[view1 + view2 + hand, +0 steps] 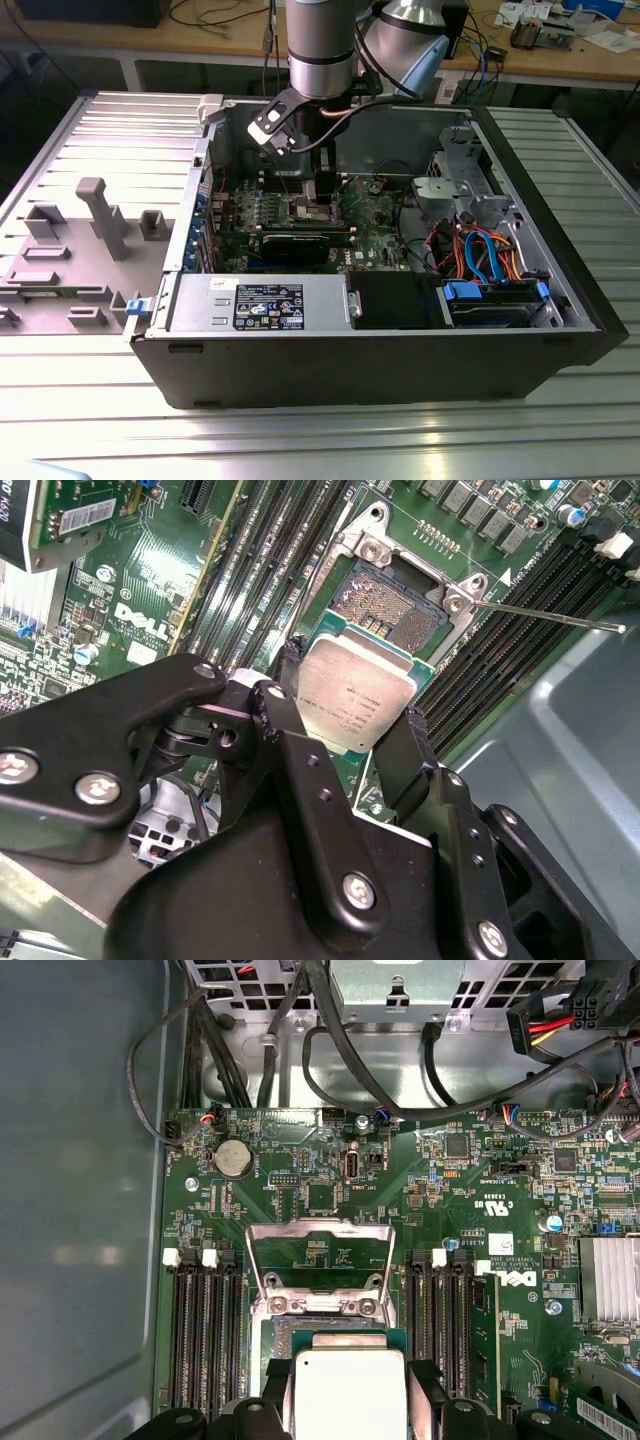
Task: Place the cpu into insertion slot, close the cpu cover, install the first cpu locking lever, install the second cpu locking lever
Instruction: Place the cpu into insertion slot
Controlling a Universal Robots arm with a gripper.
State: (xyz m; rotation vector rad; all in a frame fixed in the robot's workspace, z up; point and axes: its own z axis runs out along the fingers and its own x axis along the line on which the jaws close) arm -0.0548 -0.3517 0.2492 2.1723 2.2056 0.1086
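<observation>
My gripper (pixel 350 712) is shut on the cpu (pixel 358 705), a small square chip with a silvery face, one black finger on each of two opposite edges. In the second wrist view the cpu hangs just above and partly over the insertion slot (pixel 392 602), whose tan-grey contact field still shows beyond the chip. The first wrist view has the cpu (pixel 348 1395) in front of the cpu cover (pixel 318 1230), a silvery frame that stands raised open. A thin locking lever (pixel 550 615) juts out beside the socket. In the exterior view the gripper (pixel 318 195) reaches down inside the computer case.
Long memory slots (pixel 255 570) flank the socket on both sides. A power supply box (pixel 265 303) lies along the case's front, with a long black card (pixel 300 243) behind it. Cables (pixel 330 1050) cross above the board. The case wall (pixel 80 1210) is close by.
</observation>
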